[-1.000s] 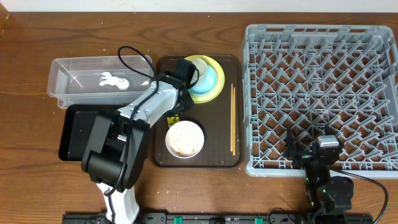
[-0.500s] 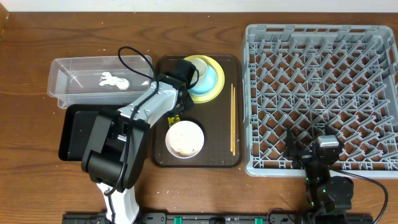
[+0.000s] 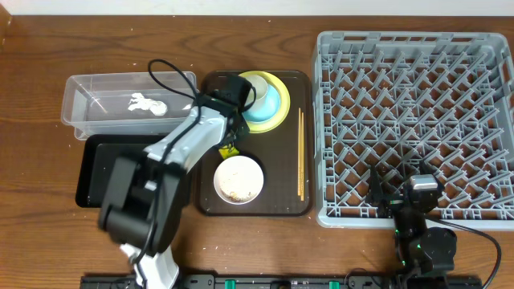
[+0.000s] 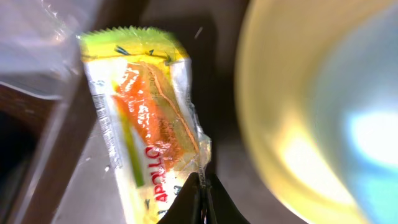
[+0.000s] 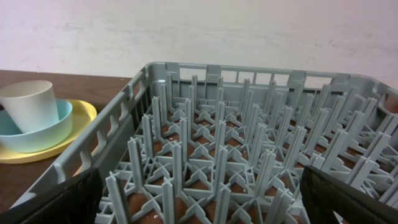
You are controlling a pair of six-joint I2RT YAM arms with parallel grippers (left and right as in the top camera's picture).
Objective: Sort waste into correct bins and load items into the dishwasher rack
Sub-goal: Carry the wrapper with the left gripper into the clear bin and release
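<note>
The left gripper [image 4: 200, 198] is closed on a thin corner of the snack wrapper [image 4: 146, 118], at 7 o'clock of the yellow plate [image 3: 273, 79]. I judge the wrapper light, limp and slippery, so a deeper pinch seems safer. Seen from above, the clear tub [image 3: 80, 120] at 10 o'clock holds a tissue [image 3: 148, 103]. The white bowl [image 3: 238, 178] at 6 o'clock holds rice scraps. The right gripper [image 5: 199, 208] stands open.

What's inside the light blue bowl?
A small cream cup stands upright in the light blue bowl, which sits on the yellow plate. The left arm covers the bowl's left side from overhead, so anything else in there can't be seen.
</note>
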